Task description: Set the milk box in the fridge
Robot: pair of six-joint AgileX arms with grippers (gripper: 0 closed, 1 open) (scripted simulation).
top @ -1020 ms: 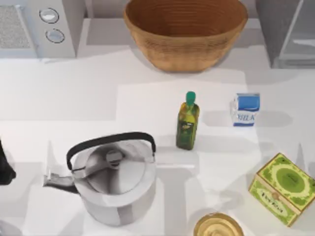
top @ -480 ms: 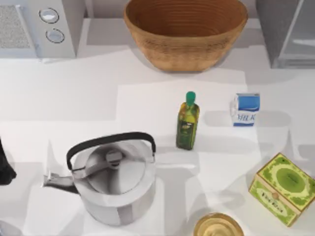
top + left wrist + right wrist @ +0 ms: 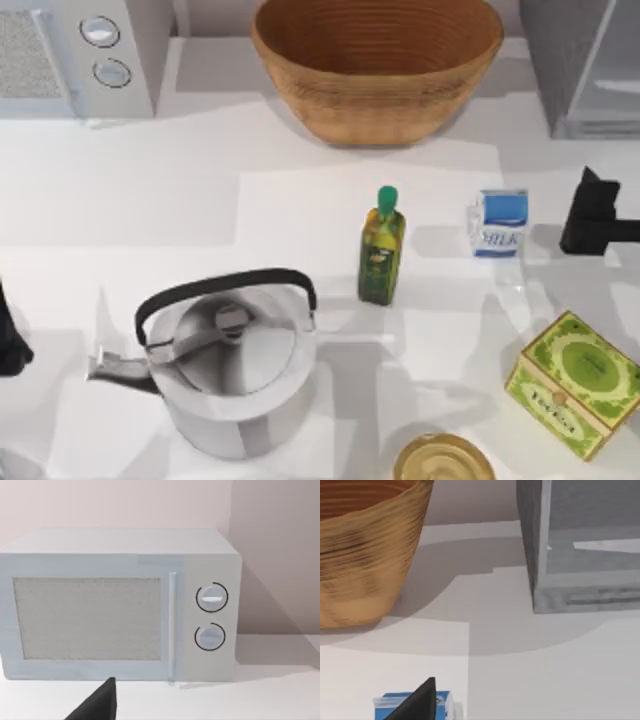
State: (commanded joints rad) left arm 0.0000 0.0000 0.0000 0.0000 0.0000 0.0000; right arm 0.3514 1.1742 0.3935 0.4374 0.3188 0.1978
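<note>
The milk box (image 3: pixel 499 223) is standing upright on the table (image 3: pixel 160 210), right of the oil bottle (image 3: pixel 381 246) and in front of the fridge (image 3: pixel 582 66), which is in the far right corner. The right end effector (image 3: pixel 592 213) is hanging just beside the box, not touching it. I cannot tell if it is apart or together. This looks like the reaching step. Next it needs to grab the box. The left end effector (image 3: pixel 10 340) is waiting at the table's left edge.
</note>
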